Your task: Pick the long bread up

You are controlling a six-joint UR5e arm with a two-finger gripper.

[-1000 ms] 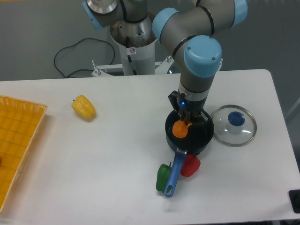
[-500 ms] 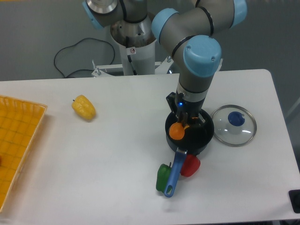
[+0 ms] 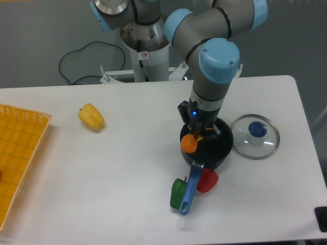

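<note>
The long bread [image 3: 189, 143] shows only as a rounded orange end sticking out over the left rim of the black pot [image 3: 214, 153]; the rest of it is hidden behind the gripper. My gripper [image 3: 200, 133] hangs straight down over the pot and is shut on the long bread, holding it tilted with its near end raised above the pot's rim. The fingers themselves are in view below the wrist.
The pot has a blue handle [image 3: 190, 188] pointing toward the front edge, with a green pepper [image 3: 178, 192] and a red pepper [image 3: 207, 180] beside it. A glass lid [image 3: 255, 136] lies right of the pot. A yellow pepper [image 3: 91, 117] and an orange tray [image 3: 18, 158] are at the left.
The gripper has moved a little left with the bread in it, so the orange end has shifted from inside the pot to over its left rim.
</note>
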